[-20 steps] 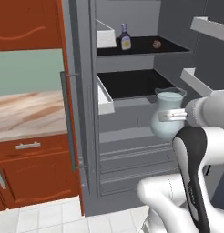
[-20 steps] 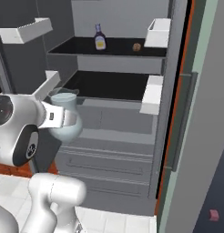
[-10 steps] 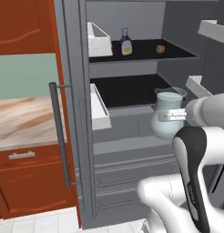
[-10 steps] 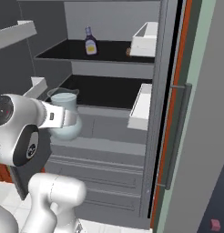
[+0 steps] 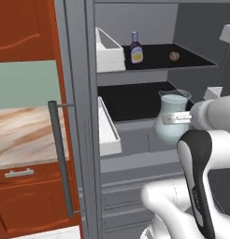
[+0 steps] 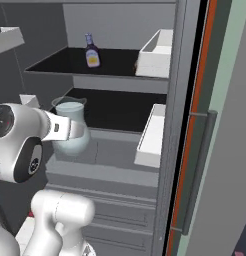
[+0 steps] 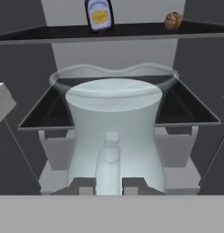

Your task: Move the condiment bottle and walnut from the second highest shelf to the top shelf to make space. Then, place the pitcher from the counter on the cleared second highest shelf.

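Hand view: gripper (image 7: 109, 185) clamped on pitcher (image 7: 114, 132) handle, pitcher directly ahead, before second highest shelf (image 7: 186, 109)

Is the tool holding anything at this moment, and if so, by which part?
Yes. The tool is shut on the pitcher, gripping the handle on its near side, in front of the second highest shelf.

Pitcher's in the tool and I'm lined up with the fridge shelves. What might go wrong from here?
1. The clear, bulbous glass pitcher hangs in front of the black second shelf, its belly level with the grey front rim; pushing in without lifting may hit it.
2. Its flared neck reaches toward the top shelf holding the dark sauce bottle and tan walnut; overlifting may strike that board.
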